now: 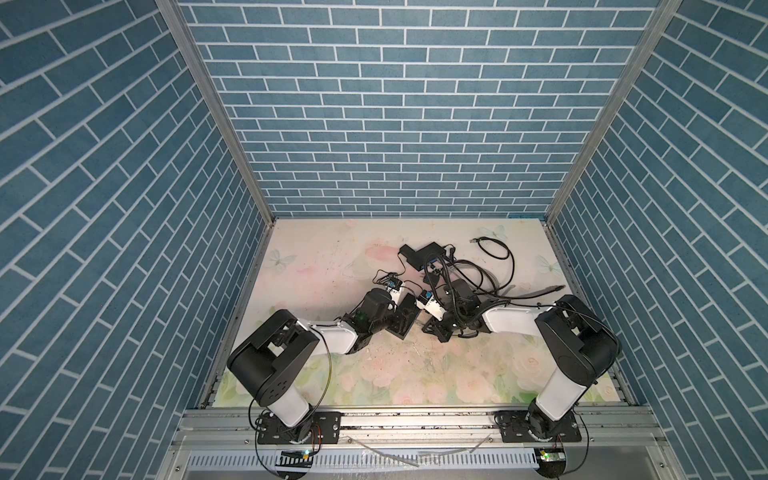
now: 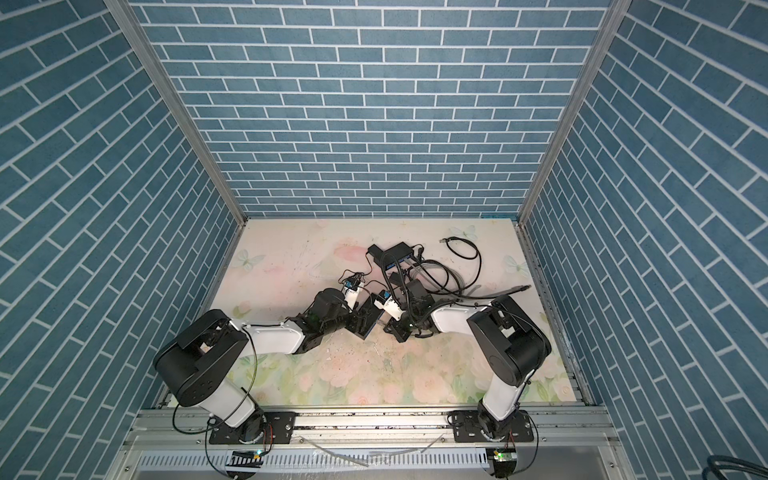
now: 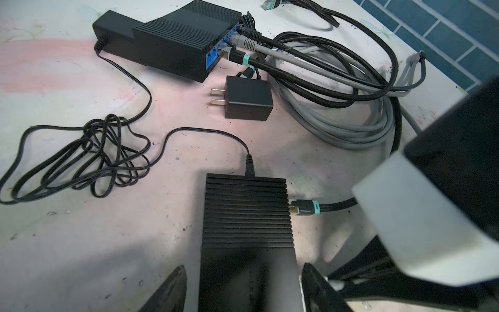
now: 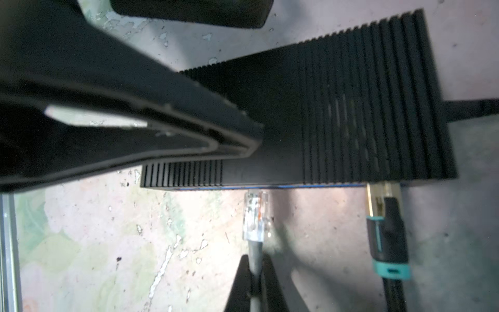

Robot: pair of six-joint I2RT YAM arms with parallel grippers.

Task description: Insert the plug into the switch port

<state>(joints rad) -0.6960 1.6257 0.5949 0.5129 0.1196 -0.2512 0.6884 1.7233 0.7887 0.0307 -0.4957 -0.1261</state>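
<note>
Right gripper (image 4: 255,259) pinches the cable (image 4: 255,247) behind the plug (image 4: 255,216), mid-frame, tip just short of the switch (image 4: 351,108), lined up for entry. Left gripper (image 3: 243,267) straddles the switch, jaws wide, likely steadying it.

The table (image 1: 332,374) is pale with flowers. On it lie a switch (image 3: 247,210), a second switch (image 3: 183,40), a charger (image 3: 247,101), a tangled thin cord (image 3: 108,159) and looped cables (image 3: 337,135).
</note>
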